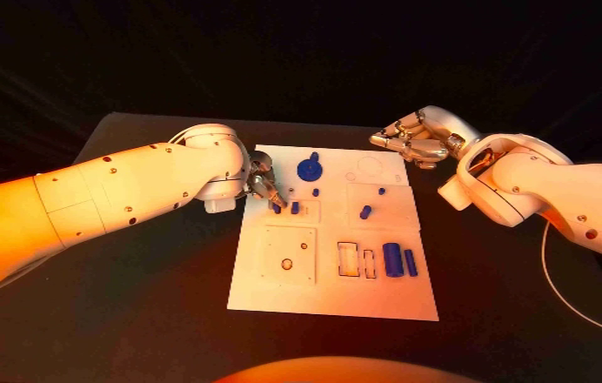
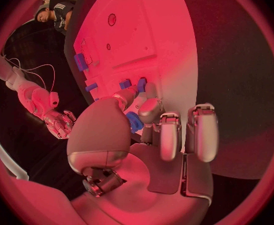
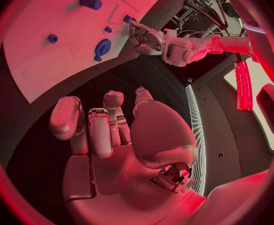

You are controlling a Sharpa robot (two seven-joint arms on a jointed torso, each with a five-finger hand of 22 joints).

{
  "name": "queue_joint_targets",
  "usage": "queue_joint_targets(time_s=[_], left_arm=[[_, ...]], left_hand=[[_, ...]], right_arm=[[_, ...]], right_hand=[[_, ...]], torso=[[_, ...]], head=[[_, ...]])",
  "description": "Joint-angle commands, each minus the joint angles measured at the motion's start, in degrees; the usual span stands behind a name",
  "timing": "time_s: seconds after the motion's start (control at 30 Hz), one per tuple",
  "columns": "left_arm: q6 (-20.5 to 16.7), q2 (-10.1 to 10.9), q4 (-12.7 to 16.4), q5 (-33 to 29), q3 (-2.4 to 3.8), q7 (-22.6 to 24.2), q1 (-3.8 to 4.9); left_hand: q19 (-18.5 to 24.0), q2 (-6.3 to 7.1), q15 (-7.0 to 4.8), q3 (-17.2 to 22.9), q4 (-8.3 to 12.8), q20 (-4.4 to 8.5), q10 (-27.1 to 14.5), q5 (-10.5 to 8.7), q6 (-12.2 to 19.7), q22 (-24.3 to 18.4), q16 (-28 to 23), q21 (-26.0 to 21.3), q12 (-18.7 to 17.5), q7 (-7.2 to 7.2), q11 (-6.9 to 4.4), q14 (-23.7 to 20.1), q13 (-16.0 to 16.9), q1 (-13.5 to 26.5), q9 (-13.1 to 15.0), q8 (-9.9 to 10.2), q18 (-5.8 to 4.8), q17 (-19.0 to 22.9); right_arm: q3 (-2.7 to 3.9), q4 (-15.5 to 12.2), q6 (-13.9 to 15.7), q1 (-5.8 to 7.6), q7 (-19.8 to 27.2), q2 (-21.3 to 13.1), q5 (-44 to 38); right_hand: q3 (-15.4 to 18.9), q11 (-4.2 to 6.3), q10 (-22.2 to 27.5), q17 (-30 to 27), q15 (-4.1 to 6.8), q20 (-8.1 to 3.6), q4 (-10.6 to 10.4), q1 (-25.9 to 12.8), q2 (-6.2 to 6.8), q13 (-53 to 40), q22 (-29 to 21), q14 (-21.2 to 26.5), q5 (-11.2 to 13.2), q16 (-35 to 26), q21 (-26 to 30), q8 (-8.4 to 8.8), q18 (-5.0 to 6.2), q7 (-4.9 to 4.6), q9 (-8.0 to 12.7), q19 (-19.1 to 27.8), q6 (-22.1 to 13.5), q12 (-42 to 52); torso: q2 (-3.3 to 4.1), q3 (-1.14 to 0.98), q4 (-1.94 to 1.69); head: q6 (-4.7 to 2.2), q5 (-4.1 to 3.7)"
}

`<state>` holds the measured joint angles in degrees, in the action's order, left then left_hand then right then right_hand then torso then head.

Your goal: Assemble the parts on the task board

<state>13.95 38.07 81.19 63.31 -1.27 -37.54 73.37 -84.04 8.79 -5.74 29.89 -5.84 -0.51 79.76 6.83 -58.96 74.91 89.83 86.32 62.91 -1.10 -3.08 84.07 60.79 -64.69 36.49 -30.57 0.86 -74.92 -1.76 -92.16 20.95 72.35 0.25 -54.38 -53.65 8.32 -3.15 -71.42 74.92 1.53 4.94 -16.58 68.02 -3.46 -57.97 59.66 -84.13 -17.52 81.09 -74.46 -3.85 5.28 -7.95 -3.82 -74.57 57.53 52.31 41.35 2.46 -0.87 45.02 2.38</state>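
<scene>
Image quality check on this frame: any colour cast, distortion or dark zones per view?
Head view: warm orange light on the left arm, the task board lit white, the far room black. Left wrist view: strong red cast, fisheye bending the board's edges, the left hand large in the foreground. Right wrist view: the same red cast and bending, the right hand lit, dark table beside it.

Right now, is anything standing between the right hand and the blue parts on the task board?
Nothing visible does. The right hand hovers by the task board's far right corner, holding nothing, with bare board between it and the small blue part. The left hand works at the opposite edge, out of that path.
</scene>
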Motion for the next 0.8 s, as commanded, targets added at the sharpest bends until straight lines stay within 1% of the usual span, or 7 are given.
queue_joint_targets(time_s=[0.03, 0.37, 0.5, 0.63, 0.8], left_arm=[[1.60, -0.33, 0.19, -0.20, -0.25, 0.01, -0.39], [1.30, -0.24, 0.29, 0.21, -0.24, 0.01, -0.47], [1.26, -0.21, 0.34, 0.39, -0.22, -0.01, -0.49], [1.13, -0.19, 0.33, 0.55, -0.21, -0.03, -0.49], [0.63, -0.18, 0.16, 0.79, -0.20, -0.02, -0.50]], left_hand=[[-4.90, 0.02, -0.49, -0.34, -0.16, 0.42, 0.36, 0.13, -1.24, 12.87, 0.17, 0.30, 0.23, 0.66, -0.26, 5.93, 0.12, 0.79, 0.08, 0.13, 0.01, -15.08], [-5.02, 0.21, -0.62, -1.18, -0.65, 0.52, 0.74, 0.13, -1.79, 13.13, 0.17, 0.66, 0.71, 0.85, -0.42, 5.93, 0.60, 1.91, 0.18, -0.01, -0.08, -15.08], [-5.08, 0.50, -0.68, -2.12, -1.18, 0.58, 0.90, 0.10, -2.09, 13.24, 0.17, 0.82, 0.84, 0.91, -0.47, 5.93, 0.75, 2.95, 0.23, -0.05, -0.12, -15.08], [-5.12, 0.76, -0.70, -3.55, -1.86, 0.61, 0.98, 0.06, -2.35, 13.34, 0.17, 0.94, 0.83, 0.94, -0.49, 5.93, 0.75, 4.08, 0.29, -0.08, -0.16, -15.08], [-5.19, 0.97, -0.67, -6.94, -3.59, 0.61, 1.11, -0.09, -2.79, 13.49, 0.17, 1.14, 0.91, 0.87, -0.44, 5.93, 0.88, 6.32, 0.45, -0.21, -0.21, -15.08]], right_arm=[[0.01, -0.04, -0.64, -0.03, 0.22, 0.04, -0.17], [0.01, 0.04, -0.65, -0.03, 0.29, 0.10, -0.15], [0.01, 0.04, -0.63, -0.03, 0.31, 0.09, -0.13], [0.01, 0.02, -0.60, -0.03, 0.32, 0.07, -0.12], [0.01, 0.00, -0.44, -0.03, 0.39, 0.04, -0.03]], right_hand=[[0.21, 0.05, 0.42, -0.02, -0.31, 0.00, 0.03, 0.10, -0.25, 0.01, -0.05, -2.96, -0.33, -0.21, 0.28, -0.34, 0.83, 0.00, -0.07, 0.34, 0.23, 0.19], [0.21, 0.05, 0.42, -0.02, -0.31, 0.00, 0.03, 0.10, -0.25, 0.01, -0.05, -2.96, -0.33, -0.21, 0.28, -0.34, 0.83, 0.00, -0.07, 0.34, 0.23, 0.19], [0.21, 0.05, 0.42, -0.02, -0.31, 0.00, 0.03, 0.10, -0.25, 0.01, -0.05, -2.96, -0.33, -0.21, 0.28, -0.34, 0.83, 0.00, -0.07, 0.34, 0.23, 0.19], [0.21, 0.05, 0.42, -0.02, -0.31, 0.00, 0.03, 0.10, -0.25, 0.01, -0.05, -2.96, -0.33, -0.21, 0.28, -0.34, 0.83, 0.00, -0.07, 0.34, 0.23, 0.19], [0.27, 0.05, 0.50, -0.14, -0.31, 0.00, 0.03, 0.14, -0.27, 0.12, -0.20, -2.93, -0.35, -0.28, 0.36, -0.34, 0.86, 0.00, -0.07, 0.43, 0.23, 0.07]], torso=[[-0.01, 0.01, -0.08], [-0.02, 0.04, -0.02], [-0.03, 0.03, -0.07], [0.00, 0.02, -0.07], [-0.04, 0.02, -0.09]], head=[[0.04, -0.07], [0.11, -0.12], [0.12, -0.12], [0.12, -0.14], [0.06, -0.17]])
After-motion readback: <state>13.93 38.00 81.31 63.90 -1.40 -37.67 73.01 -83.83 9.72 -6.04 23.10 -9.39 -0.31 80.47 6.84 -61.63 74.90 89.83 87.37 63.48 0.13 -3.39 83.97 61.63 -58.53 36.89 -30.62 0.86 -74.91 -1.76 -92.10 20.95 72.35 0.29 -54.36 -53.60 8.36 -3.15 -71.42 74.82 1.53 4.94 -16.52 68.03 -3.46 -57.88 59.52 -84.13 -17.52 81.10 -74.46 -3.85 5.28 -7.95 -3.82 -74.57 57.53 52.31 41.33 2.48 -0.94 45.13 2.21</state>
